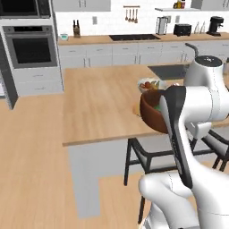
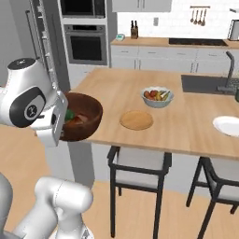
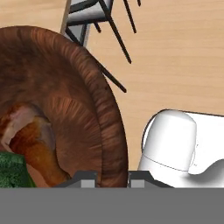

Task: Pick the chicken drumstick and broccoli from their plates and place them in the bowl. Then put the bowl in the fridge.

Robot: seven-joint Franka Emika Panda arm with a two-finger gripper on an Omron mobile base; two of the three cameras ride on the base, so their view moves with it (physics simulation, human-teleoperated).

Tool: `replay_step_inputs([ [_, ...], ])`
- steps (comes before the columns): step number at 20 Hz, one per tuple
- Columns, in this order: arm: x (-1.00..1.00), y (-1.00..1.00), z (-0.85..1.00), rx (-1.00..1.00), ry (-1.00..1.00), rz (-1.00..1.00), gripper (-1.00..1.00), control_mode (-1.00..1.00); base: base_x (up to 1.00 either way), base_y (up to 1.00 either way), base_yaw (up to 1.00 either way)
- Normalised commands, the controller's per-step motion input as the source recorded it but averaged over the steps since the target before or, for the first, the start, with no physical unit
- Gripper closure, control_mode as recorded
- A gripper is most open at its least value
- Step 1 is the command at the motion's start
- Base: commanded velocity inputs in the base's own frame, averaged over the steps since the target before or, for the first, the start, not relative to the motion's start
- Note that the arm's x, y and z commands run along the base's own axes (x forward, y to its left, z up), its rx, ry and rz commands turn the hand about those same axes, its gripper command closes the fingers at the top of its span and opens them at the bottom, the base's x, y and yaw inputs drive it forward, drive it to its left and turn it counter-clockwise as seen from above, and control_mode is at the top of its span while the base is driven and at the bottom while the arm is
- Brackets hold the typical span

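Gripper: my two-finger gripper (image 3: pixel 113 178) is clenched on the rim of the deep, round, dark reddish-brown wooden bowl (image 3: pixel 65 100); in the hand view the two dark finger tips sit on either side of the bowl wall.
Bowl position: in the right base view the bowl (image 2: pixel 84 116) is carried at the near left corner of the light wooden island counter (image 2: pixel 186 126). It appears to hang past the counter edge rather than rest on it — the arm hides the underside, so I cannot be certain.
Bowl contents: the small reddish-brown chicken drumstick (image 3: pixel 37 148) lies inside against the bowl wall; the dark green lumpy broccoli floret (image 3: pixel 11 168) is just beside it, at the lower left of the hand view.
Plates: the flat round light wooden plate (image 2: pixel 136 120) lies on the counter near the bowl; the glossy white ceramic plate (image 2: pixel 228 125) lies well apart, toward the right edge.
Other items: a pale blue-grey bowl of fruit (image 2: pixel 157 96) stands on the counter behind the wooden plate; dark-framed stools (image 2: pixel 140 168) stand under the near edge.
Fridge: the tall grey metallic fridge (image 2: pixel 42 46) stands at the far left, beside the black built-in wall oven (image 2: pixel 86 44) — its door state is unclear from here.
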Motion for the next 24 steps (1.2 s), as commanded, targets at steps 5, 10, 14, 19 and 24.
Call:
replay_step_inputs([
  [5,0.0,0.0,0.0,0.0,0.0,0.0,1.0,1.0,0.5,1.0,0.0],
  [10,0.0,0.0,0.0,0.0,0.0,0.0,1.0,1.0,0.57,1.0,0.0],
  [14,0.0,0.0,0.0,0.0,0.0,0.0,1.0,1.0,0.39,1.0,0.0],
  [19,0.0,0.0,0.0,0.0,0.0,0.0,1.0,1.0,0.33,1.0,0.0],
  [24,0.0,0.0,0.0,0.0,0.0,0.0,1.0,1.0,0.55,1.0,0.0],
])
